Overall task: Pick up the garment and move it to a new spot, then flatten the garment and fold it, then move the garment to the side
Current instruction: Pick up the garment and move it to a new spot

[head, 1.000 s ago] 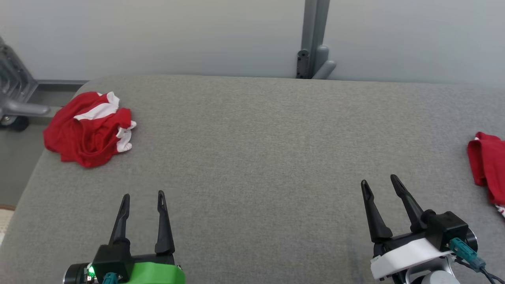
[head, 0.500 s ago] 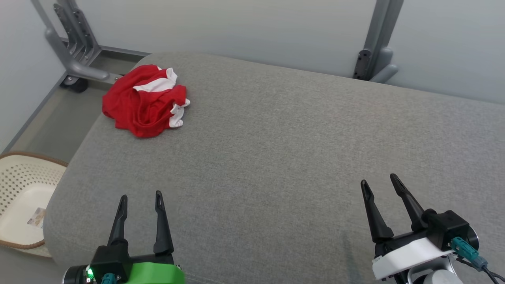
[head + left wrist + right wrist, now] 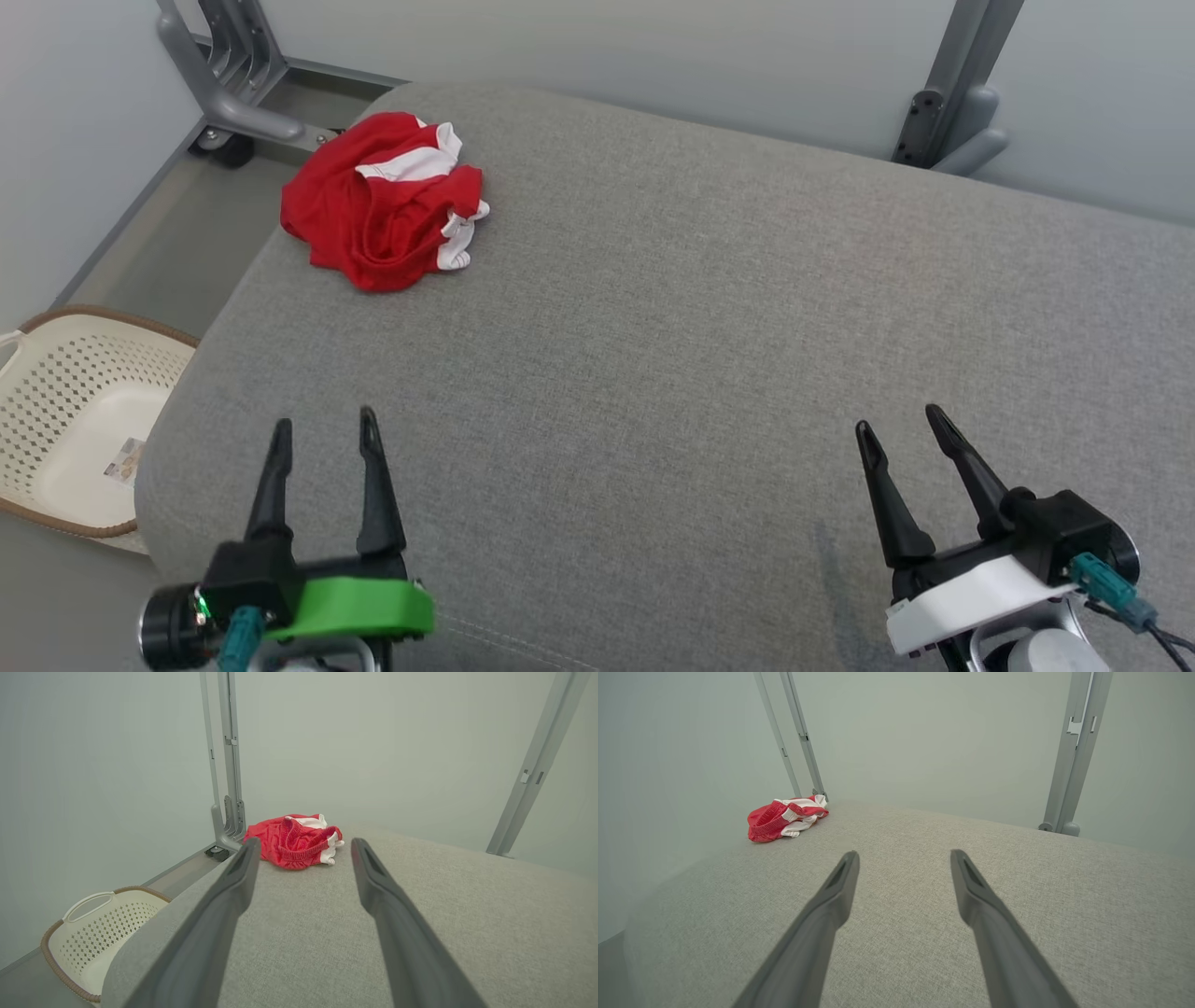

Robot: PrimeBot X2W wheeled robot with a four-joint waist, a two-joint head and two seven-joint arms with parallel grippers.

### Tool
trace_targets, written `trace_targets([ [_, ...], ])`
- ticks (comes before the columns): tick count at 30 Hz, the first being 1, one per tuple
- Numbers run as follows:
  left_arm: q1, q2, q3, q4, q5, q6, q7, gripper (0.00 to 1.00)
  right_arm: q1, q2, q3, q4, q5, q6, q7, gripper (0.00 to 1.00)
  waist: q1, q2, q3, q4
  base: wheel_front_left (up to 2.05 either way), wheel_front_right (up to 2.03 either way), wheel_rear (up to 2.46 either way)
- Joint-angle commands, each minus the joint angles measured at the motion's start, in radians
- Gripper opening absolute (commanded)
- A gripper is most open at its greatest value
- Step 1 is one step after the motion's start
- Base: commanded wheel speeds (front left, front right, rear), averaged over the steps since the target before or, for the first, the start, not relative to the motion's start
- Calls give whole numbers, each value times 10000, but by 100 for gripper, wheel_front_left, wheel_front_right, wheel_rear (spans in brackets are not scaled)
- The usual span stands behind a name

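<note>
The red and white garment (image 3: 383, 201) lay crumpled at the far left corner of the grey surface (image 3: 653, 327). The left gripper (image 3: 324, 420) and right gripper (image 3: 898, 420) hung near its front edge, fingers apart and empty, well away from the garment.

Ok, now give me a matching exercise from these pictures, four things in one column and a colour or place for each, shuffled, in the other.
Column one:
1. garment
2. basket
3. left gripper
4. right gripper

Column two:
A. white body, open fingers
B. red and white, crumpled at the far left corner of the grey padded surface
C. cream, perforated, beside the surface's left edge
D. green body, open fingers

Pairs: 1-B, 2-C, 3-D, 4-A
</note>
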Motion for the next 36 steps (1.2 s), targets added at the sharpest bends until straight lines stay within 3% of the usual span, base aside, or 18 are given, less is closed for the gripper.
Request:
trace_targets([
  [1,-401,10,122,-55,-80,46,7,100,-250,-143,67,-56,-21,-4,-33,100,0,0,472,-143,0,0,0],
  [10,-2924,10,1161,462,-355,-258,7,100,-1173,-965,239,-207,-2,-4,-33,100,0,0,2170,-800,0,0,0],
  [17,-4900,63,2447,1832,-479,-973,7,100,-1875,-1359,296,-327,-3,-4,-33,100,0,0,3415,-1442,0,0,0],
  [21,-6295,377,3107,3326,-613,-1422,7,100,-2116,-1505,129,-396,7,-4,-33,100,0,0,4072,-1748,0,0,0],
  [27,-8477,1206,3121,6438,-574,-1725,333,100,-2280,-1617,-30,-496,-42,-4,-33,100,0,0,4745,-2012,0,0,0],
  [36,-10882,1526,3173,9961,-1119,-1809,3046,100,-2581,-1770,-59,-573,-31,-4,-16,100,0,0,5355,-2200,0,0,0],
])
